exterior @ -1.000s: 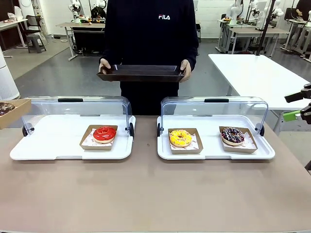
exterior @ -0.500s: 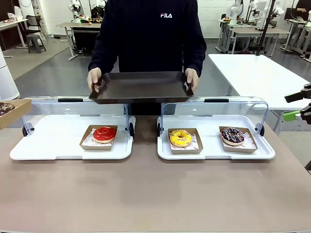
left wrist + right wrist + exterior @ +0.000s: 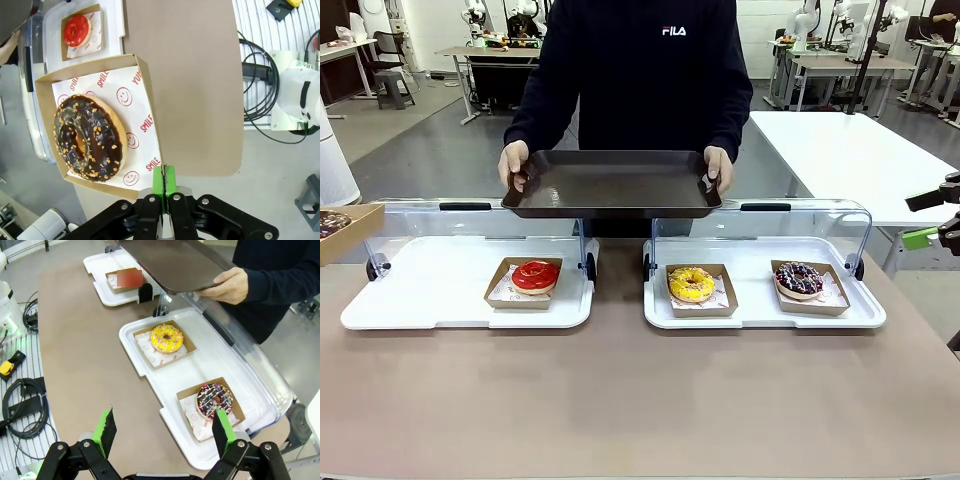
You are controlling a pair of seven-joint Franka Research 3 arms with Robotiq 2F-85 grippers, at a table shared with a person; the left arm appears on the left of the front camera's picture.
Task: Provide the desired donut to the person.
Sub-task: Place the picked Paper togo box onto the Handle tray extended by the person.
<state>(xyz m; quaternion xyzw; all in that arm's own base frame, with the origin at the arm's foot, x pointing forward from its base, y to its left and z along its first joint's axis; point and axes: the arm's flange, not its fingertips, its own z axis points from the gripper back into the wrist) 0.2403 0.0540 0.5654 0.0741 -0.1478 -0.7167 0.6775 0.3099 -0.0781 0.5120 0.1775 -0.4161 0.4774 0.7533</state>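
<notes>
Slippage worries us: left hand [image 3: 163,182] pinches the carton [image 3: 149,107] by its rim, so the donut [image 3: 90,137] ahead may tip out; right hand [image 3: 164,422] gapes wide.

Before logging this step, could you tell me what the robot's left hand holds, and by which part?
The left hand pinches the cardboard tray holding the chocolate donut, by its side wall near a corner.

We count four donuts (a red donut [image 3: 535,275], a yellow donut [image 3: 691,284], a sprinkled donut [image 3: 799,278], a nut-topped donut [image 3: 89,137]), each in its own cardboard box [image 3: 500,300], two white lidded cases [image 3: 420,308] and one dark tray [image 3: 610,185].
</notes>
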